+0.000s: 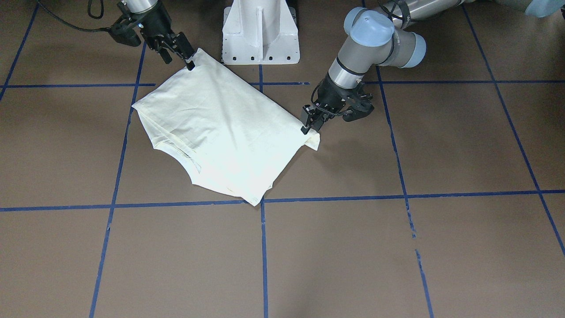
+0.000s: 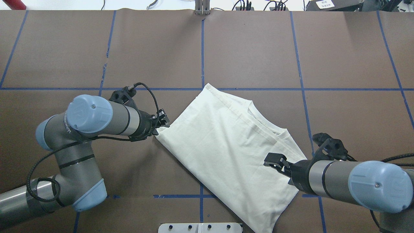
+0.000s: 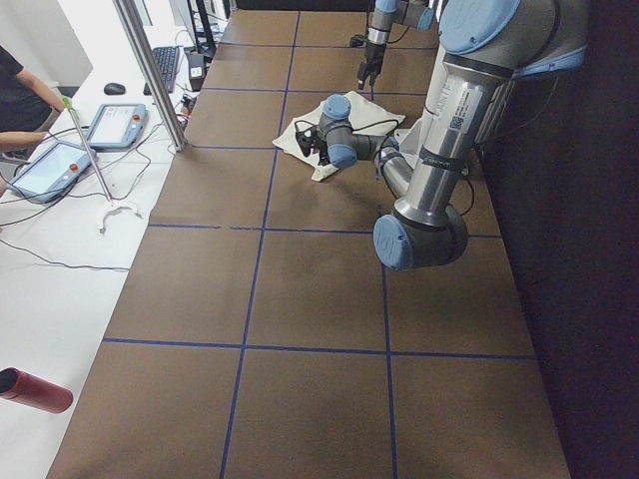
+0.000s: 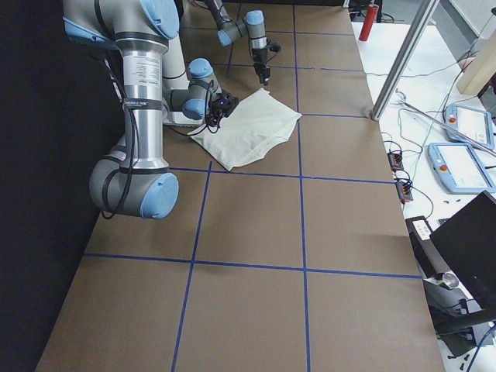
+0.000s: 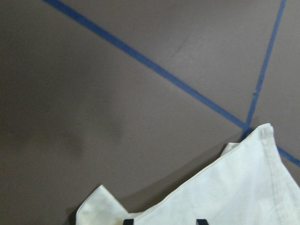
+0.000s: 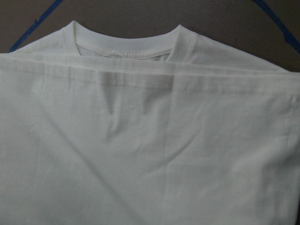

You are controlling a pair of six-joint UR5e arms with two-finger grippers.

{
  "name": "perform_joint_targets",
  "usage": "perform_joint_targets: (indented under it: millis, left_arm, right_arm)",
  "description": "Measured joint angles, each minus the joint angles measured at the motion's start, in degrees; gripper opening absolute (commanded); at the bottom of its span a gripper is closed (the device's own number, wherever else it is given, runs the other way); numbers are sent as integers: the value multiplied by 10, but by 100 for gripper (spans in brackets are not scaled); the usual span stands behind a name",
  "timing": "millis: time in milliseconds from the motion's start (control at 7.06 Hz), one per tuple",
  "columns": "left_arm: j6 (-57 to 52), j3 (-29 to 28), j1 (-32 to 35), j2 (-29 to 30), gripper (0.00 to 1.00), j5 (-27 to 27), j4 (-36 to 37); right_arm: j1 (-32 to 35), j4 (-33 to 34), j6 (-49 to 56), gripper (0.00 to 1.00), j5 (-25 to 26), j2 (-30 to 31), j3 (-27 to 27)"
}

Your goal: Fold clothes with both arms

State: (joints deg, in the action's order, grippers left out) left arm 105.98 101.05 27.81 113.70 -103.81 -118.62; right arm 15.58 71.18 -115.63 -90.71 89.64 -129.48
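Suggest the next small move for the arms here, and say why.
Probably lower the left gripper to the T-shirt's corner and close it. The hem already lies across just below the collar, so this fold looks laid; the left fingertips sit apart at a corner, and the right gripper is over the cloth.

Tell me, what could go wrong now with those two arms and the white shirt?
The left gripper sits at one corner of the shirt, where a small flap sticks out; it might get creased into the fold. The right gripper is at the opposite end, so uneven pulling could shift the layers. Neither grips cloth now.
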Motion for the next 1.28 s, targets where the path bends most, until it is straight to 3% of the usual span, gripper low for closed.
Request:
perform_joint_targets:
  millis: [425, 567, 709, 1275]
  left_arm:
    - [8, -17, -22, 3, 51, 19, 10]
    - [7, -27, -24, 6, 41, 23, 10]
    - [6, -34, -25, 7, 0, 28, 10]
    - [-6, -40, -16, 5, 0, 53, 12]
  right_arm:
    - [23, -1, 10, 100, 1, -30, 37]
    - [24, -1, 11, 100, 2, -32, 40]
    - [24, -1, 11, 100, 2, -32, 44]
    - [24, -1, 11, 100, 3, -32, 50]
